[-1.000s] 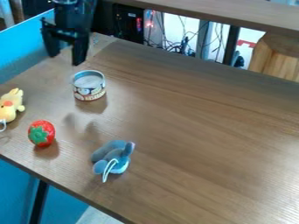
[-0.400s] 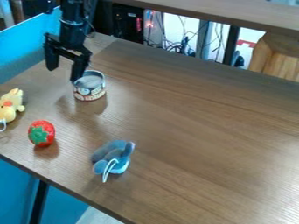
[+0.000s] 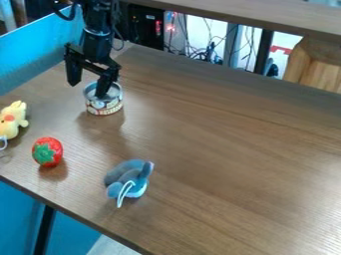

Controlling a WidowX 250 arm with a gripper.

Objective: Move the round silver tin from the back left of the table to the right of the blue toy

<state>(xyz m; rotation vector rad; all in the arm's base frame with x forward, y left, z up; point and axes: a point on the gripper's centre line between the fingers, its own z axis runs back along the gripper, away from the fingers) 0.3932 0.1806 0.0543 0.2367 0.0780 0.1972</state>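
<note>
Robotics lab, by the look of it. Black robot arm (image 3: 98, 31) at 11 o'clock over wood-grain worktop (image 3: 233, 149); blue panel (image 3: 33, 64) at 10. Toward 12, black boxy equipment (image 3: 144, 25), red glow; loose cables (image 3: 200, 52) just past 12.

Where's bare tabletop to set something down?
Widest: tabletop picture-right of the can and blue plush. Smaller: between can and strawberry. Crowded: upper left, gripper at can; left edge, yellow plush near strawberry.
</note>
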